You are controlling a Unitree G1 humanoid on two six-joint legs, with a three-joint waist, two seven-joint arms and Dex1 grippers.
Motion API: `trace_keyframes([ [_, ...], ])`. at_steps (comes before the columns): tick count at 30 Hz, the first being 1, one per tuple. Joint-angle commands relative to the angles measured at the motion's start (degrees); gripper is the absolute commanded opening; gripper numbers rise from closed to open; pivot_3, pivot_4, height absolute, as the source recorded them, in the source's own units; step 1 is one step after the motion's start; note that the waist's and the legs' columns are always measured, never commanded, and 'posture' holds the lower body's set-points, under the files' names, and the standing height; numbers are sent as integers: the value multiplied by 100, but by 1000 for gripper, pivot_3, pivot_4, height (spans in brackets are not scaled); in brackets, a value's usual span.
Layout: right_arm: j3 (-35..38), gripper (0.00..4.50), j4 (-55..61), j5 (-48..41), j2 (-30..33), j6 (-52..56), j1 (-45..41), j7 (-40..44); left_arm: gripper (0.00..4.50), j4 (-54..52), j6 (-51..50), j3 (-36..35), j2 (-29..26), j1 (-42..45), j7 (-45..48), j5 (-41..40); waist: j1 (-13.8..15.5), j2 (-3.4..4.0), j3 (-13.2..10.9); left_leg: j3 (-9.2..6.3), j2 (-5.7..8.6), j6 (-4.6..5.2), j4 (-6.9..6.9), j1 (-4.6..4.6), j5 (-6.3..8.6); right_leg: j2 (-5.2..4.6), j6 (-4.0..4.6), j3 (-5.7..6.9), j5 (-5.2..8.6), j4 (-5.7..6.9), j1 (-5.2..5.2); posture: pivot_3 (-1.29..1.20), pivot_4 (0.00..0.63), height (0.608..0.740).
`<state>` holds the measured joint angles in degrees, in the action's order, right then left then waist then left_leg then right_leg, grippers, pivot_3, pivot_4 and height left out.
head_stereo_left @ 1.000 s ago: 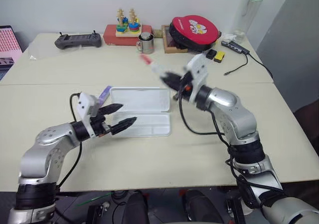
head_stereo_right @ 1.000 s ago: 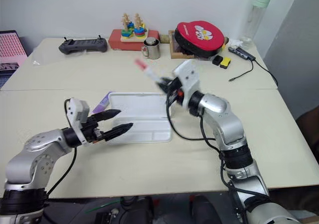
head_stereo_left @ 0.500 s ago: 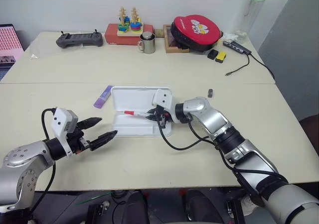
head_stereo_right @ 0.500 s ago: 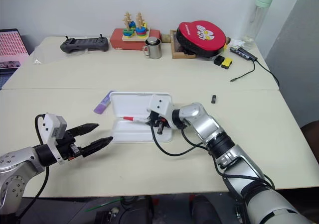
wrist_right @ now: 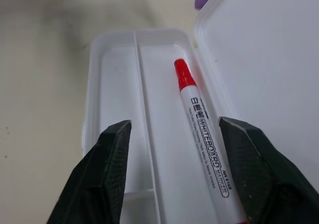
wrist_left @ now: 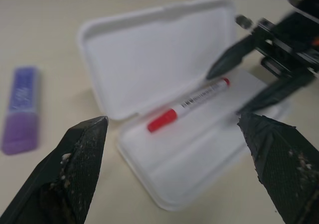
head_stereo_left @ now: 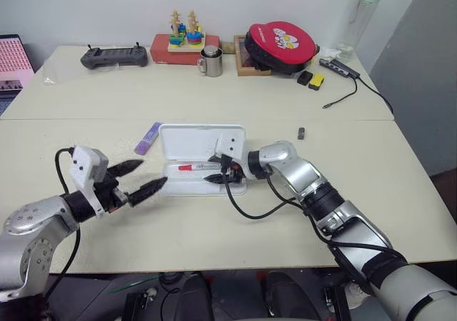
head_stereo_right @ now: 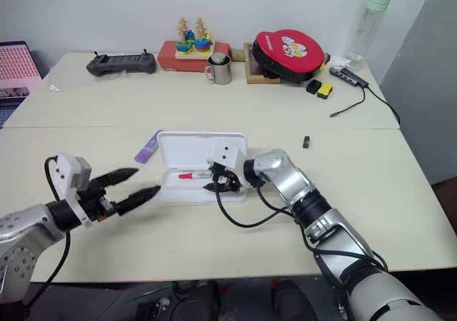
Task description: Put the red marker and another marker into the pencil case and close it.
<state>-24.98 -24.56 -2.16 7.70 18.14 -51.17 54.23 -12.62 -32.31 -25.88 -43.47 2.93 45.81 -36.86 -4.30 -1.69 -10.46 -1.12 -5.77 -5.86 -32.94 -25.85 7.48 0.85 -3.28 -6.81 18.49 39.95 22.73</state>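
Note:
The white pencil case (head_stereo_left: 187, 144) lies open in the middle of the table, lid flat behind the compartmented tray (wrist_right: 113, 92). The red marker (wrist_right: 204, 134) lies loose in the tray along its lid side, also visible as the red marker (head_stereo_left: 194, 167). My right gripper (wrist_right: 175, 122) hovers low over the tray's right end, open, its fingers on either side of the marker. The purple highlighter (head_stereo_left: 148, 138) rests on the table just left of the lid. My left gripper (head_stereo_left: 153, 172) is open and empty, left of the case and pointing toward it.
A small black object (head_stereo_left: 300, 132) lies right of the case. Along the back stand a black controller (head_stereo_left: 111, 55), a red box with a stacking toy (head_stereo_left: 178, 44), a metal cup (head_stereo_left: 209, 61), a round red case (head_stereo_left: 280, 44), a bottle (head_stereo_left: 361, 11) and a cable (head_stereo_left: 350, 78).
The right gripper came down from above the case with the red marker, set it in the tray and opened. The left gripper drew back to the left, away from the case.

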Motion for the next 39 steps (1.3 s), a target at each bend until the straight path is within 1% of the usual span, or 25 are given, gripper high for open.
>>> trace_keyframes([
  [1, 501, 3796, 745, -489, -41, 326, -107, 116, 4500, 274, 128, -221, 69, 247, -304, 52, -2, 2, -1, 2, 0, 0, 0, 0, 0, -1, 1, -3, -1, 0, -1, 0, 150, 740],
  [2, 600, 4030, 938, -584, -17, 408, -81, 116, 4500, 414, 208, -266, 98, 370, -384, 76, -3, 0, 0, 4, 1, 0, 0, -1, 0, -2, 3, -4, -2, 0, -1, 0, 150, 740],
  [4, 859, 4418, 1279, -806, -43, 504, 1, -5, 4500, 1068, 471, -354, 86, 811, -834, 386, 9, 0, 0, 2, 1, 0, 1, -2, 0, -1, 7, 0, -4, 1, 0, 0, 150, 740],
  [6, 1000, 4418, 1517, -922, -49, 627, 71, -105, 4500, 1653, 637, -318, 39, 1137, -1144, 671, 35, -1, 1, -11, -1, 0, 2, -2, 0, 2, 9, 11, -4, 2, 0, 0, 150, 740],
  [8, 1026, 4418, 1687, -921, -23, 690, 135, -189, 4500, 2089, 804, -134, -12, 1318, -1231, 956, 44, -3, 2, -13, -1, 0, 2, -1, 0, 3, 8, 12, -4, 2, -3, 0, 150, 740],
  [14, 1223, 4418, 2373, -1099, -52, 1293, 255, -607, 4500, 3136, 1231, 667, 188, 1982, -754, 1417, 128, -5, 3, -8, 3, -1, 2, -5, 0, -1, 13, 14, -7, 2, -2, 0, 150, 740],
  [18, 1166, 4418, 2898, -1150, -46, 1602, 370, -887, 4500, 3732, 1360, 1103, 319, 2382, -595, 1702, 200, -7, 4, -11, 2, -2, 0, -5, -1, 0, 13, 18, -7, 3, -4, 0, 150, 740],
  [23, 1143, 4418, 3232, -1215, -43, 1834, 453, -1107, 4500, 4584, 1561, 1377, 443, 2810, -643, 2041, 210, -10, 6, -13, 0, -2, 1, -5, -1, 2, 14, 19, -7, 4, -4, 0, 150, 740],
  [27, 1154, 4418, 3294, -1240, -27, 1886, 462, -1192, 4500, 5136, 1599, 1408, 462, 3114, -723, 2186, 210, -10, 6, -13, 0, -2, 0, -5, -1, 2, 14, 19, -7, 6, -4, 0, 150, 740],
  [31, 1184, 4418, 3315, -1277, 13, 1896, 442, -1268, 4500, 5322, 1792, 1512, 580, 3276, -498, 2252, 218, -10, 6, -15, 1, -2, 0, -5, -2, 2, 14, 21, -7, 6, -6, 0, 150, 740],
  [33, 1196, 4500, 3309, -1313, 30, 1901, 426, -1292, 4139, 5403, 1857, 1499, 630, 3341, -470, 2263, 238, -10, 6, -14, 1, -2, 0, -5, -2, 1, 14, 21, -7, 6, -7, 0, 150, 740],
  [34, 1187, 4500, 3313, -1324, 42, 1901, 424, -1299, 4051, 5440, 1893, 1495, 651, 3364, -446, 2273, 242, -10, 6, -15, 1, -2, 0, -5, -2, 2, 14, 22, -7, 6, -7, 0, 150, 740],
  [35, 1177, 4500, 3317, -1335, 53, 1901, 423, -1307, 3806, 5465, 1920, 1491, 666, 3379, -426, 2282, 242, -11, 7, -15, 1, -2, 0, -5, -2, 2, 14, 22, -7, 6, -8, 0, 150, 740],
  [39, 1169, 4500, 3355, -1351, 89, 1897, 424, -1355, 3051, 5593, 1979, 1584, 814, 3511, -375, 2369, 250, -11, 7, -16, 1, -3, -1, -5, -2, 1, 14, 23, -7, 6, -9, 0, 150, 740],
])
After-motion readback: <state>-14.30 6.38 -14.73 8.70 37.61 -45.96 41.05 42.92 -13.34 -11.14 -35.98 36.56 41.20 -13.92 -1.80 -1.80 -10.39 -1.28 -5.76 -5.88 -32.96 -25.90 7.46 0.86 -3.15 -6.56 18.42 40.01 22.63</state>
